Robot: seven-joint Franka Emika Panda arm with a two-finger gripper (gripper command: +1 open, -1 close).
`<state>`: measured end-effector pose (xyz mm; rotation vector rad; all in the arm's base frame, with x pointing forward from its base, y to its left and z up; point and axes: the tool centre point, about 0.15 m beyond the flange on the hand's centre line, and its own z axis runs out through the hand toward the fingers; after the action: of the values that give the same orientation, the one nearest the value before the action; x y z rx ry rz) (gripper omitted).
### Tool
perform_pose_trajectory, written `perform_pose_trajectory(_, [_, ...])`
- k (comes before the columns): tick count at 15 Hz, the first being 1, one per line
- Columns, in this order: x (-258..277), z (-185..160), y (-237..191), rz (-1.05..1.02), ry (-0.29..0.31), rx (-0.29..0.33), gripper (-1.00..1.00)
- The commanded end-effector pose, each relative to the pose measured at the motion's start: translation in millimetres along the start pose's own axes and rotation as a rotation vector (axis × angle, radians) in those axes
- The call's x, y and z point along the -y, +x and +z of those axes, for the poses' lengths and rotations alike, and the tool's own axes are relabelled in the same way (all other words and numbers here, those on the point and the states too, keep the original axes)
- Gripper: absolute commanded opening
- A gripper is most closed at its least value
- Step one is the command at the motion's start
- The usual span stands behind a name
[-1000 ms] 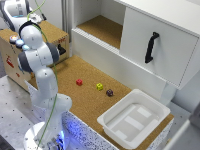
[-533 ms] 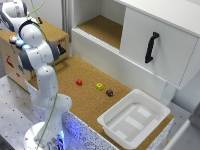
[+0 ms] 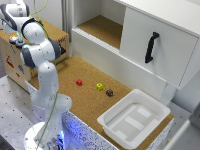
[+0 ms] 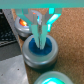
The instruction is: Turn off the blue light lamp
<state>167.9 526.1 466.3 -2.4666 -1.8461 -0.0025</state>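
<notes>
Your exterior view looks down from high up at an angle, far enough back to take in the arm [image 3: 42, 75], cork table [image 3: 90, 100] and cabinet [image 3: 150, 45]. Your wrist view looks straight down along the gripper [image 4: 39, 44], very close over the blue light lamp [image 4: 40, 50]; both views share that wooden box top [image 3: 37, 32].

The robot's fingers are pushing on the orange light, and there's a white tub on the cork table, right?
Not quite. The wrist view shows the gripper closed over the blue light lamp; the orange light sits beside it, untouched. The white tub is on the cork table, yes.
</notes>
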Motion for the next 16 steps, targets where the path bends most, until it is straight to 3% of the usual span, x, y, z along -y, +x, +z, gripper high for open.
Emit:
perform_pose_trajectory(1, [3,-70,6,0.005,-0.174,0.053,1.0])
perform_pose_trajectory(3, [2,-78,4,0.024,-0.179,0.044,1.0])
perform_pose_trajectory(8, [3,-51,5,0.055,-0.1,0.051,1.0])
perform_pose_trajectory(16, [-24,-32,-18,0.282,-0.046,-0.001,1.0])
